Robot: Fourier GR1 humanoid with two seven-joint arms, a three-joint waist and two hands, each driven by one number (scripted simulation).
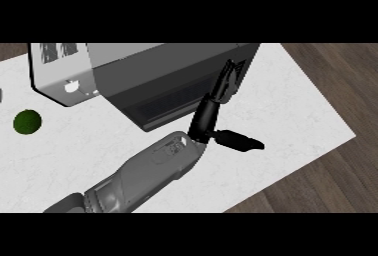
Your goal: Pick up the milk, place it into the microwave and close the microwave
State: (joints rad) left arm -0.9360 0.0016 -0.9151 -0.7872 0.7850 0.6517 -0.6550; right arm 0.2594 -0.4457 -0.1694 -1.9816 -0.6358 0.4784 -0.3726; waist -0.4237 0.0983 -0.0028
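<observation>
- The boxy grey microwave (pixel 173 75) stands at the white marble table's (pixel 295 125) far edge.
- The left robot hand (pixel 214 107), fingers straight and thumb spread, touches its dark side.
- A round green fruit (pixel 27 121) lies near the left edge.

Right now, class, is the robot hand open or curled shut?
Open. The robot hand has its fingers stretched straight against the microwave, with its thumb sticking out sideways. It holds nothing.

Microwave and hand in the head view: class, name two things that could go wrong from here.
1. The hand lies with straight fingers along the microwave side, so a push might shift the whole microwave rather than its door.
2. The milk is not visible, so whether it is inside cannot be told.
3. The green round object lies near the door.
</observation>
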